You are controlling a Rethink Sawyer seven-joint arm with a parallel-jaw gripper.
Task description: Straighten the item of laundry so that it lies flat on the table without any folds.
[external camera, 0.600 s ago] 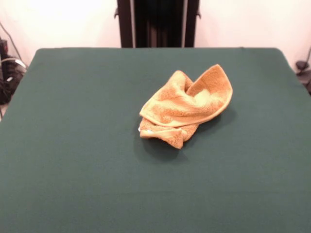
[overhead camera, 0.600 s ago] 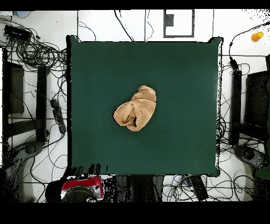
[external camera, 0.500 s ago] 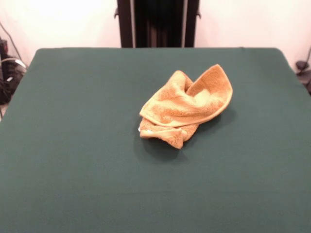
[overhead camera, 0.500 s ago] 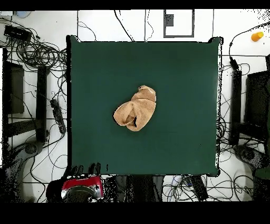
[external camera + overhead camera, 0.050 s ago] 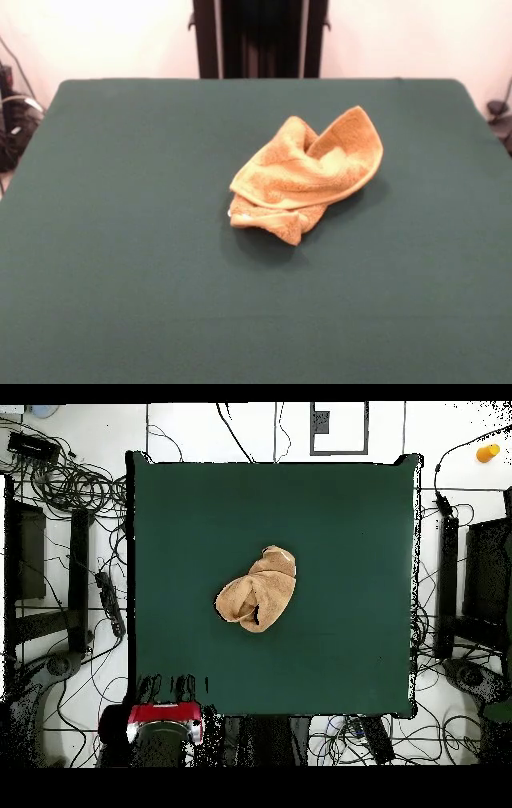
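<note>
Overhead view shows us the towel crumpled mid-desk, nothing flattened yet. The pincer is open and empty; all unfolding remains.

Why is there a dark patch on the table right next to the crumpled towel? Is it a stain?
Probably not a stain: in the front view the towel is bunched up and stands off the table, so it casts a soft shadow in front of it and to its right. In the overhead view only a small dark fold shows on the towel.
</note>
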